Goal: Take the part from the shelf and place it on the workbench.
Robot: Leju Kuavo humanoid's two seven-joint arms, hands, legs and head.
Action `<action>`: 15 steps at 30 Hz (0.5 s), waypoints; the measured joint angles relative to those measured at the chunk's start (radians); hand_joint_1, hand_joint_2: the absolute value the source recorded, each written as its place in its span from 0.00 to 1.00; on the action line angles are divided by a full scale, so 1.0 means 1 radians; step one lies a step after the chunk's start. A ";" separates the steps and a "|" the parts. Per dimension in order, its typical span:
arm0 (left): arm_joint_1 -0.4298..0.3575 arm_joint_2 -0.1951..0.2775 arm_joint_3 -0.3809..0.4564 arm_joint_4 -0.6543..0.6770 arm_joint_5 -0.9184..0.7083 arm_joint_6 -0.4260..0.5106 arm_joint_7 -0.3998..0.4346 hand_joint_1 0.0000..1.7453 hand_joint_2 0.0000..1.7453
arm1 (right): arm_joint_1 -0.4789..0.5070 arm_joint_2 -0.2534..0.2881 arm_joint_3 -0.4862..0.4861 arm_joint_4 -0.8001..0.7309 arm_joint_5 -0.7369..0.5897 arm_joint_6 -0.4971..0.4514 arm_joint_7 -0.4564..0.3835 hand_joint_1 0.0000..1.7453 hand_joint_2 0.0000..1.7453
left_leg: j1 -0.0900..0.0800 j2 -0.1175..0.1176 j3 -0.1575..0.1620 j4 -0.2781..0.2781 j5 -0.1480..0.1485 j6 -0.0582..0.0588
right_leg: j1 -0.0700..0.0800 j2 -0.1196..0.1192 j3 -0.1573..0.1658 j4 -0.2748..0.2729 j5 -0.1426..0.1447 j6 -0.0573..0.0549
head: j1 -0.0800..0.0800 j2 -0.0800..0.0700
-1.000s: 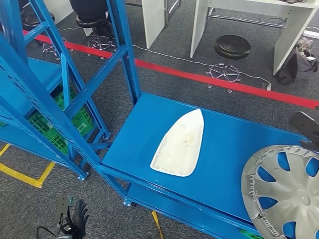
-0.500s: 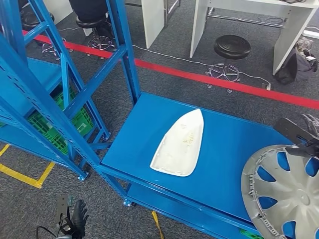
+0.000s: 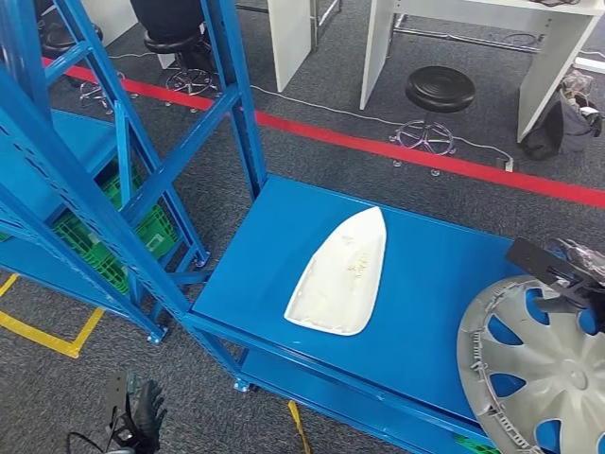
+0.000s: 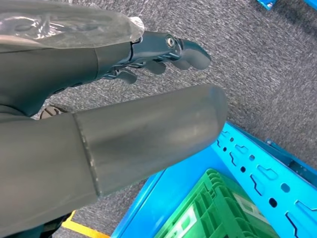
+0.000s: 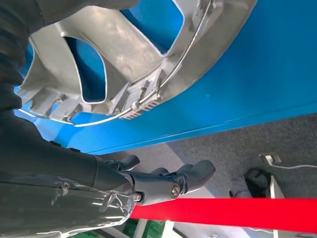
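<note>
A white, iron-shaped shell part (image 3: 342,274) lies flat in the middle of the blue shelf deck (image 3: 428,303). A silver hubcap (image 3: 535,369) lies on the deck's right end, and its ribbed rim (image 5: 112,74) fills much of the right wrist view. My right hand (image 3: 563,274) comes in from the right, just over the hubcap's far edge. Its dark fingers (image 5: 172,181) are stretched out and apart and hold nothing. My left hand (image 3: 139,421) hangs low over the carpet in front of the shelf, fingers (image 4: 168,49) extended and holding nothing.
Blue shelf uprights and braces (image 3: 235,104) rise to the left of the deck. Green crates (image 3: 107,246) sit under the left rack. A red floor line (image 3: 400,151), a black stool (image 3: 440,90) and white desks (image 3: 557,38) lie behind. Yellow tape (image 3: 43,336) marks the floor.
My right hand has moved left, further into view, and now reaches over the hubcap's far edge. The white part, hubcap and left hand have not moved.
</note>
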 joint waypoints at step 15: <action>0.006 0.005 0.000 0.000 -0.004 -0.004 0.000 0.00 0.00 | 0.002 -0.019 0.028 0.005 -0.011 0.014 0.023 0.00 1.00 | 0.000 0.001 0.001 0.000 0.000 0.000 | 0.000 0.001 0.000 0.000 0.000 0.000 | 0.000 0.000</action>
